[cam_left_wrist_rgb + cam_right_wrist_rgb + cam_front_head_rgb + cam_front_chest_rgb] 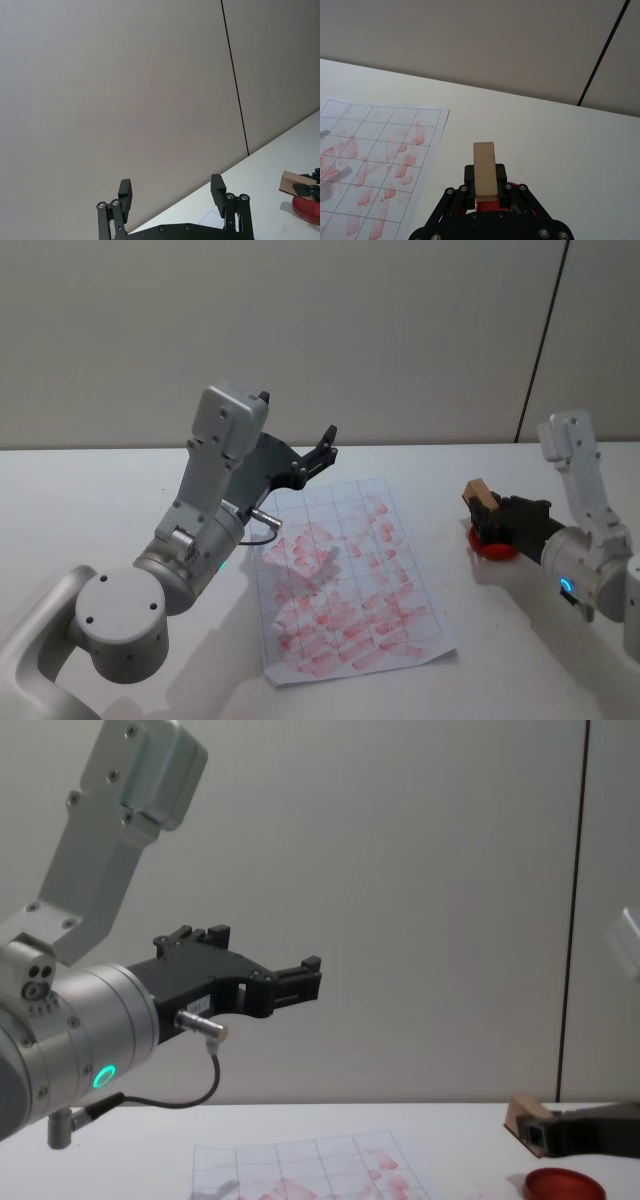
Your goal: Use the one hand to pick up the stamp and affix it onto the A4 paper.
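Stamp [485, 170] clenched between right gripper [485, 186] fingers, above red ink pad [493, 547], beside A4 paper [345, 580].

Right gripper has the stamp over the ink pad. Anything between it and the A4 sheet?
Nothing visible. The right gripper holds the stamp above the ink pad; bare table lies between it and the A4 paper. The left gripper hangs raised over the sheet's far edge.

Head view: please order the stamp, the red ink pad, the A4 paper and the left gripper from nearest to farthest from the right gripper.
1. The stamp, held in the right gripper.
2. The red ink pad, directly under that gripper.
3. The A4 paper, on the table toward the robot's left.
4. The left gripper, open, raised above the paper's far left corner.
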Robot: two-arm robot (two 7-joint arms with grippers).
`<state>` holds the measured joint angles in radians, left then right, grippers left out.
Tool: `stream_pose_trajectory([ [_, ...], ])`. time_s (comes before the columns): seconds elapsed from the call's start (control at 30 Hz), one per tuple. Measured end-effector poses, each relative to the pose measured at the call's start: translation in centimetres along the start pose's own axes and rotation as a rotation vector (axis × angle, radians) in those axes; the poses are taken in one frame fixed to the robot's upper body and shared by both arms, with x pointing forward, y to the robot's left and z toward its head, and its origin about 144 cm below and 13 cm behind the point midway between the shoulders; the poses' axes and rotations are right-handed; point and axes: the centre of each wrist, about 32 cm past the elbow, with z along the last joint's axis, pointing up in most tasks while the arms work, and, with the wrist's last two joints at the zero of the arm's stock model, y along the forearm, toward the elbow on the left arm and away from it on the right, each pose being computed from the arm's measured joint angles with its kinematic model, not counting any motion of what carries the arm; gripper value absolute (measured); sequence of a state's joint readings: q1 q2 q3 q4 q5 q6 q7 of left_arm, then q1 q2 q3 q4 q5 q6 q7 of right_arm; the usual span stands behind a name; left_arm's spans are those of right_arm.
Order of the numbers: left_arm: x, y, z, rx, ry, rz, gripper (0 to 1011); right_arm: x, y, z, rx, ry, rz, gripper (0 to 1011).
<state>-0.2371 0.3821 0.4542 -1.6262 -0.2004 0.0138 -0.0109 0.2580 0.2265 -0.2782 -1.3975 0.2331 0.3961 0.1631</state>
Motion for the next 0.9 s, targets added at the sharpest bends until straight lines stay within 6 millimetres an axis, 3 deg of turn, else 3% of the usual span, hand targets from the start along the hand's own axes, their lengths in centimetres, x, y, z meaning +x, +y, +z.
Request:
stream_pose_trajectory([
  [0.8,0.0,0.0,0.0,0.0,0.0,0.0,1001,0.7,-0.6,-1.6,-0.06,-0.004,-0.033,227],
  [0.9,0.0,0.0,0.0,0.0,0.0,0.0,1001,0.8,-0.5,-1.8,-0.06,-0.002,-0.031,315],
])
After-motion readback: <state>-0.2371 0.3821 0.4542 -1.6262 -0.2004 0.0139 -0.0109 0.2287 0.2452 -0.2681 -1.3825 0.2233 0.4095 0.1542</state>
